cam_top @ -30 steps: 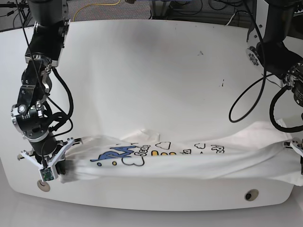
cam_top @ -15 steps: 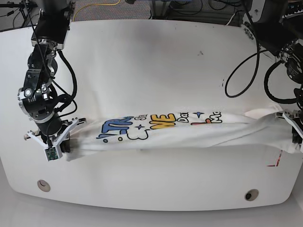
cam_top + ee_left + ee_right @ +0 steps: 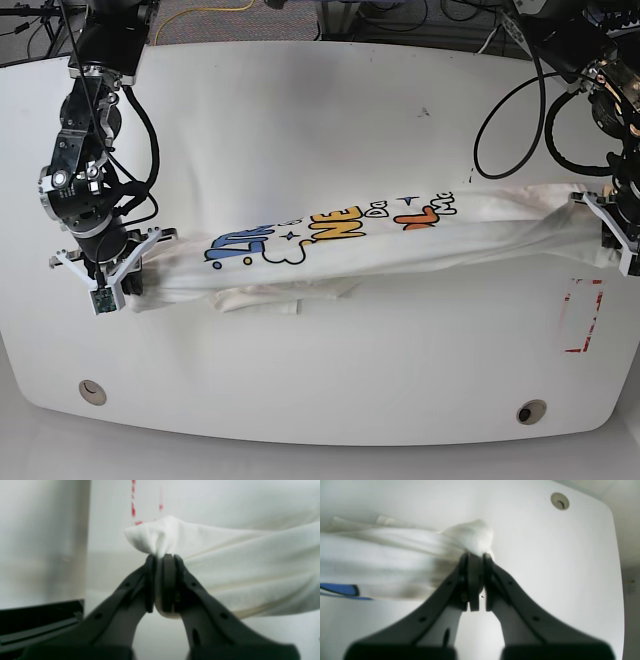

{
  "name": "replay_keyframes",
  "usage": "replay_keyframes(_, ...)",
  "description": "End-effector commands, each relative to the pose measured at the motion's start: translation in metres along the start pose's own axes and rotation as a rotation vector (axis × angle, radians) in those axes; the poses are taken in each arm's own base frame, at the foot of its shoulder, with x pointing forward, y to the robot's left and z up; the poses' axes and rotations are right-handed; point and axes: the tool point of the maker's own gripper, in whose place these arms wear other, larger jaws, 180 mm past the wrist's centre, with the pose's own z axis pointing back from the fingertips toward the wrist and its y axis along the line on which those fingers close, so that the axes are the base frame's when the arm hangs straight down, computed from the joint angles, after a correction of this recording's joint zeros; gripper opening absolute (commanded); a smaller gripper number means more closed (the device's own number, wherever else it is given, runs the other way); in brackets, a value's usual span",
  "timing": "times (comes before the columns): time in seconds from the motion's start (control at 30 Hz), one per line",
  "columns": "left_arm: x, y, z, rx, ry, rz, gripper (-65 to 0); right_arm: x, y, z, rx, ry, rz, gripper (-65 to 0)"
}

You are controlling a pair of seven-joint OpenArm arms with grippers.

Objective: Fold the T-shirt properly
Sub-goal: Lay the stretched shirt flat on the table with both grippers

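Stretching between both arms, the white short-sleeved cloth T-shirt (image 3: pixel 380 245) with blue and orange-yellow bubble letters hangs taut across the white tabletop (image 3: pixel 300 130), prob. so it spreads flat before laying down. Left gripper (image 3: pixel 161 557) is clenched on a bunched corner, right gripper (image 3: pixel 475 555) likewise on the opposite end. Print faces up; lower edge sags w/ a loose flap near the middle.

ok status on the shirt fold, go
Left gripper and right gripper both shut on T-shirt ends. Shirt stretched between them over the table. Nothing in the way.
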Motion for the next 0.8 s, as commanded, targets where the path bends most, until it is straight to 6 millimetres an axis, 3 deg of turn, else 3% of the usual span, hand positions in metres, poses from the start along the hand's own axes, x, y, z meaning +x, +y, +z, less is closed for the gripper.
replay_keyframes(0.0,-0.005,0.011,0.004,0.038,0.011,-0.005,-62.8,0.009,-0.012,0.004,-0.044,-0.038,-0.001,-65.0)
replay_keyframes(0.4,-0.058,-0.01,0.003,-0.018,0.117,0.001,-63.2,-0.028,0.012,0.0,0.013,-0.011,-0.042,-65.0)
replay_keyframes(0.47,-0.075,-0.019,0.003,-0.048,0.16,-0.011,-63.2,-0.042,0.021,0.003,0.031,0.018,-0.051,-65.0)
replay_keyframes(0.77,-0.103,-0.028,0.007,-0.08,0.223,-0.024,-63.2,-0.066,0.032,0.01,0.052,0.076,-0.056,-65.0)
